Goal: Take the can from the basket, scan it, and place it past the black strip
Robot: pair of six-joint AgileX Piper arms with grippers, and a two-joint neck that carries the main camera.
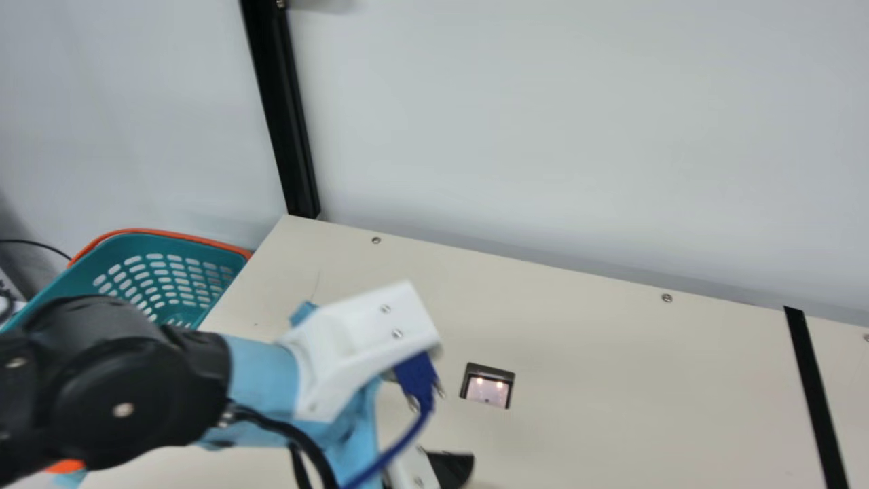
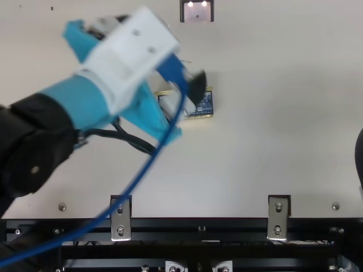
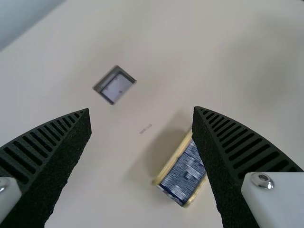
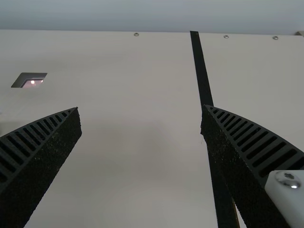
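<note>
Out of the basket (image 1: 75, 282), the can (image 2: 206, 104) lies on the worktop (image 2: 272, 158), beneath the spread left claw (image 3: 141, 109)! Right claw (image 4: 140, 107) spread too. Scanned? Can't tell; placing remains. In the top view: scanner window (image 2: 197, 12) at twelve o'clock from the can, near edge (image 2: 238, 217) at six, broad room toward three, the black strip's (image 1: 816, 394) side.

My left arm (image 1: 197, 380) has a rounded black joint housing (image 1: 88, 387), a light blue section (image 1: 261, 377) and an angular white bracket (image 1: 356, 339) with small screws (image 1: 397, 333). It trails a blue cable (image 1: 402, 443) and a black one. The left pincer (image 2: 163, 51) has wedge-shaped, ribbed black fingers (image 3: 247, 149) and white mounts (image 3: 280, 199) with domed silver screws.
</note>
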